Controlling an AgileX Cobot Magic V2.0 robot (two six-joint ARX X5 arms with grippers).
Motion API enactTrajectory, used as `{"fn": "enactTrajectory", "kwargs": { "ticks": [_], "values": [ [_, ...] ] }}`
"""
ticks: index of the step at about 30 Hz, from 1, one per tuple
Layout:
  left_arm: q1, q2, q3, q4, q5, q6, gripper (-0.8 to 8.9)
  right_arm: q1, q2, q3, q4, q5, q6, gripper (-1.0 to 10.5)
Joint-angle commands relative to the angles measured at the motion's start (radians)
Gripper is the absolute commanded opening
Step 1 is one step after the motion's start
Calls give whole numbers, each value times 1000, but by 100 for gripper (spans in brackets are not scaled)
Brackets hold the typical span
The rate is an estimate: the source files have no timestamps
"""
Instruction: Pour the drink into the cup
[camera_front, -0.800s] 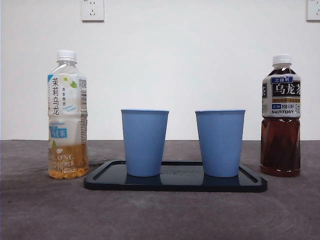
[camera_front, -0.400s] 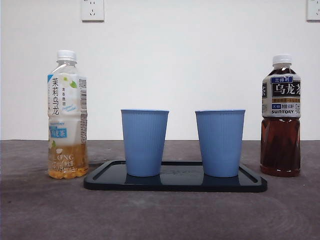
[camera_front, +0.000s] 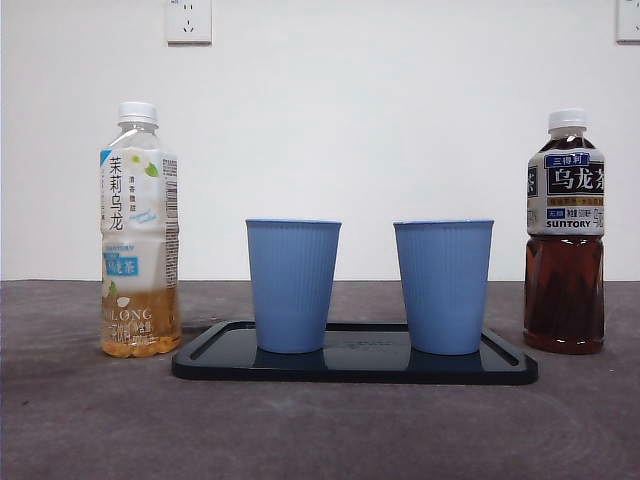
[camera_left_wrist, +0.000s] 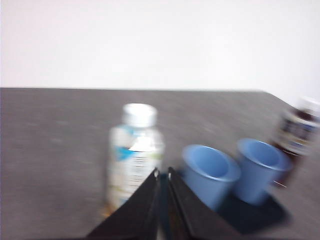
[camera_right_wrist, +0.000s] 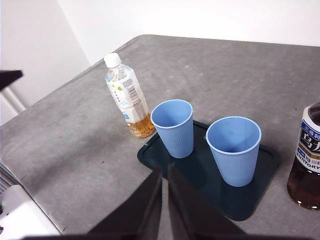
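Note:
Two blue ribbed cups (camera_front: 293, 285) (camera_front: 443, 286) stand upright on a black tray (camera_front: 355, 365). A pale jasmine tea bottle (camera_front: 139, 232) with a white cap stands left of the tray, and a dark oolong tea bottle (camera_front: 565, 235) stands to its right. My left gripper (camera_left_wrist: 163, 176) is shut and empty, held above and before the pale bottle (camera_left_wrist: 134, 152). My right gripper (camera_right_wrist: 164, 172) is shut and empty, high and in front of the tray (camera_right_wrist: 255, 199). Neither gripper shows in the front view.
The grey table (camera_front: 90, 420) runs to a white wall with two sockets (camera_front: 188, 20). In the right wrist view the table's edge (camera_right_wrist: 30, 172) lies beyond the pale bottle (camera_right_wrist: 128, 97), with a white object past it.
The front view has shifted a few pixels right and down. The left wrist view is blurred, so that arm is moving. Bottles and cups stand as before.

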Motion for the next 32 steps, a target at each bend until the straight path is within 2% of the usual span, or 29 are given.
{"fn": "enactTrajectory", "kwargs": {
  "ticks": [1, 6, 12, 19, 32],
  "values": [
    [104, -58, -117, 91, 0, 27, 21, 4, 4, 16, 11, -2, -5, 18],
    [224, -161, -313, 141, -10, 49, 21, 4, 4, 16, 11, -2, -5, 18],
    [260, -238, -455, 161, -69, 61, 21, 4, 4, 16, 11, -2, -5, 18],
    [262, -238, -504, 184, -82, 113, 21, 4, 4, 16, 17, -2, -5, 18],
    [262, -238, -504, 182, -86, 117, 21, 4, 4, 16, 18, -2, -5, 18]
  ]
}}
